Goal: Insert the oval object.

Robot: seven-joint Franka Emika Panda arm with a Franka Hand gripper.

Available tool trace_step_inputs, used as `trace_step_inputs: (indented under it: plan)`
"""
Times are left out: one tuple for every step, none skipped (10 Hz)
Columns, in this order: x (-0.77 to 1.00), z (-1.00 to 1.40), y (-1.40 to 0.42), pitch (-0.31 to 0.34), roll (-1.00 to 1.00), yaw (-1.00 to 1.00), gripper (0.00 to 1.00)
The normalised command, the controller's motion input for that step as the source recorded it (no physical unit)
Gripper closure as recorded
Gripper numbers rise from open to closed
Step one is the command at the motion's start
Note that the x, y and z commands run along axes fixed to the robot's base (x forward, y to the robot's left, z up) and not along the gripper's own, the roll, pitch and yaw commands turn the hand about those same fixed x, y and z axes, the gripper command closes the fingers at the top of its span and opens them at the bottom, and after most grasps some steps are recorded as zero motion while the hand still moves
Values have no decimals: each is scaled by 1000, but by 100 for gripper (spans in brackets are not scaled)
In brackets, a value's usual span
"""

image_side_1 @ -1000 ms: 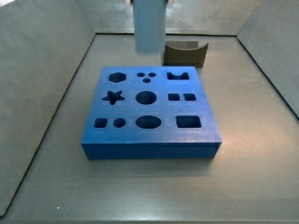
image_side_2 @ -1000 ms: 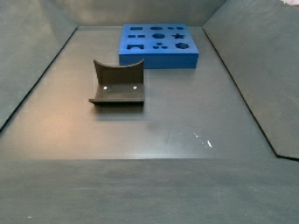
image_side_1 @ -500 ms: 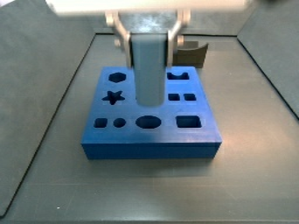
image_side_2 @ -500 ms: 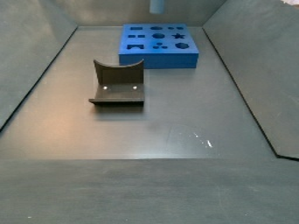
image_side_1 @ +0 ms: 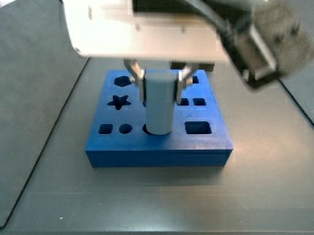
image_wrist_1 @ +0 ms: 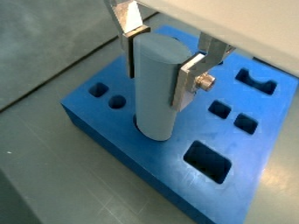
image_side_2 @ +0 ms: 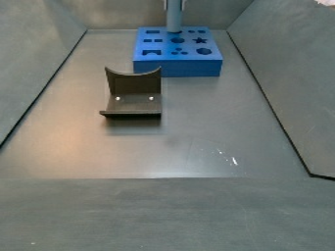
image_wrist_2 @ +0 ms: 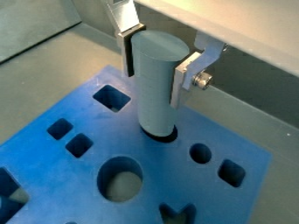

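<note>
The oval object is a pale grey upright peg, and my gripper is shut on its upper part. My gripper hangs over the middle of the blue block. The silver fingers press the peg from two sides in both wrist views. The peg's lower end sits in the mouth of a hole in the blue block, with a dark rim showing round it. In a side view the peg stands at the front-middle hole of the block, under the gripper. The peg also shows far off in a side view.
The blue block lies at the far end of the grey walled floor and has several other shaped holes, among them a star and a square. The dark fixture with a curved notch stands apart from it, mid-floor.
My gripper has come down with the peg. The peg was above the block's middle half a second ago and its lower end now sits at the hole.
</note>
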Motion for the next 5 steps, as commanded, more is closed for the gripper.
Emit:
trace_step_inputs:
  plan:
    - [-66, -489, 0, 16, 49, 0, 100]
    - [-217, -514, 9, 0, 39, 0, 100]
    - [-311, -389, 97, 0, 69, 0, 100]
    - [-140, -329, 106, 30, 53, -20, 100]
    - [-54, -289, 109, 57, 60, -80, 100]
